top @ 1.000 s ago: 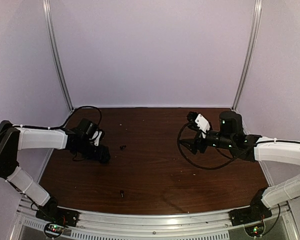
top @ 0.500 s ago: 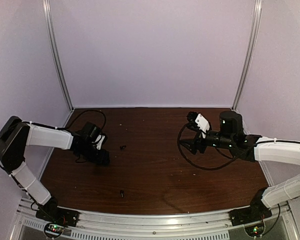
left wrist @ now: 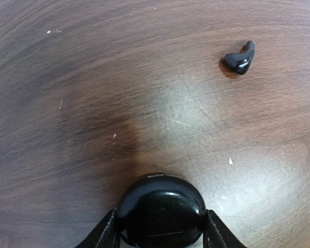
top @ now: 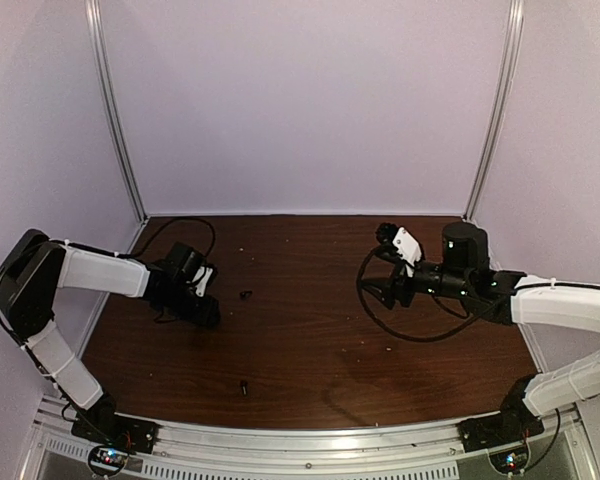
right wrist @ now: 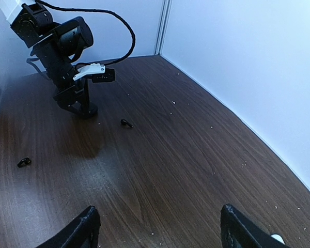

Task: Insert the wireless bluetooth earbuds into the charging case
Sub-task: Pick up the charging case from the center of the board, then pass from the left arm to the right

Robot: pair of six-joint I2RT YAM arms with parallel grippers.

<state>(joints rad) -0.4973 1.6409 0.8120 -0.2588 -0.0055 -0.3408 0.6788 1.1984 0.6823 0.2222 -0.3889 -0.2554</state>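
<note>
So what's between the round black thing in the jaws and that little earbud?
Just bare table with tiny pale specks between the round black case and the black earbud, seen in the left wrist view.

Table (top: 300,335): dark brown wood-grain top, finely scratched, with a dull glare patch near its middle in the left wrist view. White specks (left wrist: 230,161) lie scattered across it. Rear wall (top: 300,110): plain pale lilac, as are the side walls. Two metal uprights (top: 115,110) stand at the rear corners. A slotted metal rail (top: 310,442) runs along the near edge.
</note>
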